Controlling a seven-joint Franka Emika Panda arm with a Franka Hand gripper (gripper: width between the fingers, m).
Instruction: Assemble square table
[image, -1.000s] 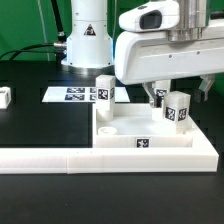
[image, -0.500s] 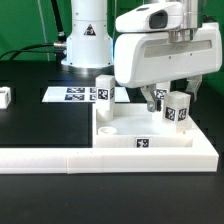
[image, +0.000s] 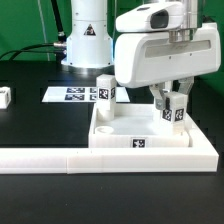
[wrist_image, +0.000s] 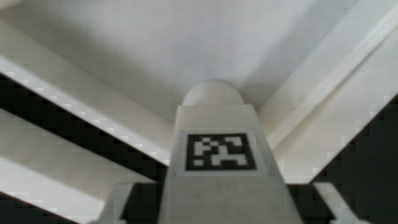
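From where I stand, taking twelve o'clock as the far side of the black worktop (image: 40, 125), the square table slab (image: 150, 132) lies flat toward four o'clock. Its black-and-white tag (image: 139, 144) faces me on the near edge.

The slab is a shallow tray with round corner sockets. The socket (image: 106, 130) at the slab's eight o'clock corner shows as an open round hole. At the ten o'clock corner an upright leg block (image: 104, 92) stands with its tag turned my way. Its foot meets the slab there, but I cannot tell how deep it sits.

At the slab's four o'clock corner the pincer (image: 173, 108) comes down from the white arm and is clenched on a second leg, the held leg block (image: 174, 114). One finger (image: 160, 100) presses each side, and the block's tag shows between them. The block is upright or nearly so, low over the slab. The arm hides whether its foot is inside the socket.

The wrist view shows the same grip. The tagged block fills the gap between the grey fingers, with its rounded end pointing at the white slab.

The long white L-shaped rail (image: 45, 158) runs along the near edge at six to seven o'clock and butts against the slab. The marker board (image: 62, 94) lies flat at eleven o'clock, and a small tagged block (image: 5, 97) sits alone at nine o'clock, well apart from everything else.
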